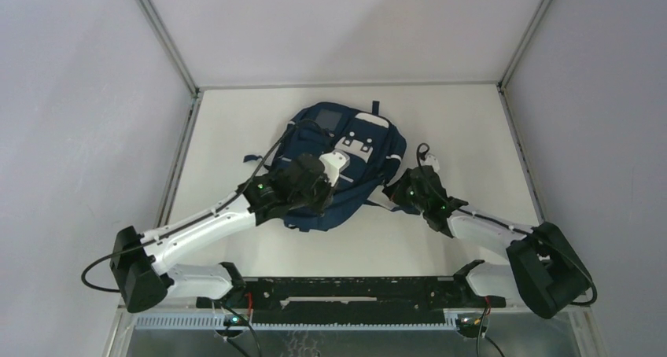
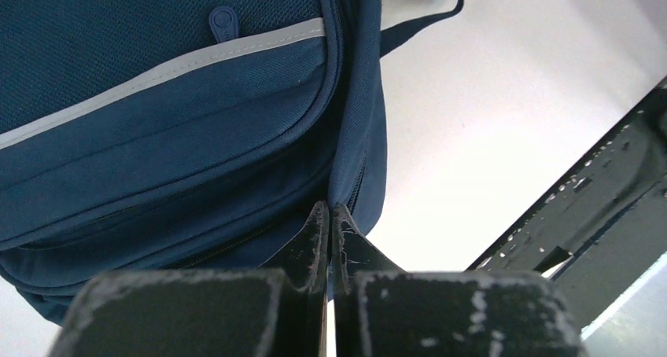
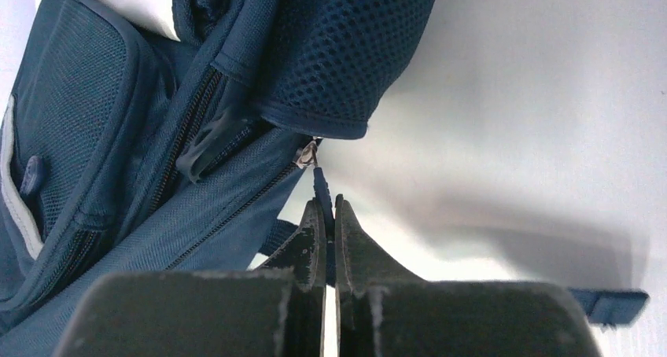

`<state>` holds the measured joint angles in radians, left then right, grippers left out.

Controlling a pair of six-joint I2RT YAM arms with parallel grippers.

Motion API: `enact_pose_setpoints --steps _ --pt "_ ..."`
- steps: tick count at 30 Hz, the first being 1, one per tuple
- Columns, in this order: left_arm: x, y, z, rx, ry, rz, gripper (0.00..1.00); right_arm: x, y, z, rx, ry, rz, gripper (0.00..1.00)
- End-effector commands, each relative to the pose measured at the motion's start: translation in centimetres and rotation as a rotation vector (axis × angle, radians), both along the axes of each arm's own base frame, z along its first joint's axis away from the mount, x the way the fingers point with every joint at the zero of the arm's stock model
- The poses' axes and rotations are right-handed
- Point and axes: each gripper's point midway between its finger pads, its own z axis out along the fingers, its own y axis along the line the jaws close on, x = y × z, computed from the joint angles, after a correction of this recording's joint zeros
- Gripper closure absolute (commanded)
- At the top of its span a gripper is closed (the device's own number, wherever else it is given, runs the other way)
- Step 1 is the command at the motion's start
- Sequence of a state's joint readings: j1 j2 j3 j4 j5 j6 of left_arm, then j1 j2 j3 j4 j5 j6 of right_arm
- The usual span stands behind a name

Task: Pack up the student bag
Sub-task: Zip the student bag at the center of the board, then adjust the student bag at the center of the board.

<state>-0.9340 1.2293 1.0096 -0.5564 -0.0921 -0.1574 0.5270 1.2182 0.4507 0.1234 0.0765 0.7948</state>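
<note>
Finding: no text, label, brand, number or sign can be read in any view.

Surfaces checked:
- The white patches (image 1: 366,124) on the student bag (image 1: 385,159) are seen only from overhead and are too small to yield any lettering.
- The grey window (image 1: 327,121) on the bag shows as a flat grey square with no legible marking.
- The round zip pull (image 2: 223,20) in the left wrist view is plain navy, and any embossing on it cannot be made out.
</note>
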Motion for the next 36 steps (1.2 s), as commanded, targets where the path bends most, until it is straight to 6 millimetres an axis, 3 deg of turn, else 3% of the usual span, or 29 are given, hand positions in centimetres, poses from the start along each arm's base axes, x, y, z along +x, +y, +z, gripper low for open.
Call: enact_pose_setpoints --steps 1,5,6,8,9,11,15,16,19,23,27,31,33,35,36 --pt "-1.9 -0.4 3.8 -0.143 0.001 -0.071 1.0 3.3 -5.1 -1.2 -0.125 -0.036 -0.176 1.0" --pt "-2.5 -1.9 2.7 -0.171 0.079 -0.102 1.0 3.6 -4.8 -0.1 -0.102 -0.057 -0.148 1.0" --pt "-2.8 -2.6 2.7 -0.189 0.106 -0.114 0.97 3.4 -4.8 0.3 -0.098 -0.061 -0.144 0.93" --pt "-3.5 -4.1 2.8 -0.224 0.181 -0.143 0.63 2.9 -5.0 0.6 -0.105 -0.055 -0.143 0.74" --pt "-3.9 -4.8 3.3 -0.247 0.21 -0.162 0.53 2.6 -5.3 1.0 -0.108 -0.058 -0.149 0.66" --pt "-3.7 -5.4 5.0 -0.286 0.204 -0.155 0.43 1.9 -6.0 1.3 -0.13 -0.052 -0.164 0.61" --pt "0.0 -2.1 7.0 -0.356 0.141 0.067 0.42 0.1 -7.7 2.1 -0.188 -0.052 -0.185 0.57" --pt "1.9 0.0 6.7 -0.383 0.15 0.171 0.42 -0.3 -8.0 2.6 -0.193 -0.063 -0.193 0.55" --pt "5.2 5.5 3.5 -0.415 0.238 0.448 0.4 -1.2 -7.7 4.7 -0.182 -0.13 -0.17 0.5" --pt "7.0 10.4 -0.1 -0.476 0.313 0.672 0.4 -2.4 -3.6 7.0 -0.095 -0.199 -0.037 0.49" --pt "8.8 12.2 -2.7 -0.533 0.361 0.78 0.42 -3.4 2.6 7.9 -0.029 -0.21 0.118 0.49" --pt "9.6 10.7 -5.8 -0.527 0.481 0.76 0.43 -4.9 9.4 7.3 -0.002 -0.185 0.286 0.49" --pt "9.2 10.0 -7.9 -0.505 0.544 0.752 0.44 -5.8 11.9 6.1 0.021 -0.142 0.354 0.49" --pt "8.3 8.9 -8.9 -0.492 0.58 0.722 0.45 -6.3 12.7 4.4 0.027 -0.084 0.383 0.49" --pt "7.8 7.9 -9.0 -0.496 0.597 0.697 0.45 -6.0 12.2 3.2 0.001 -0.052 0.37 0.49"
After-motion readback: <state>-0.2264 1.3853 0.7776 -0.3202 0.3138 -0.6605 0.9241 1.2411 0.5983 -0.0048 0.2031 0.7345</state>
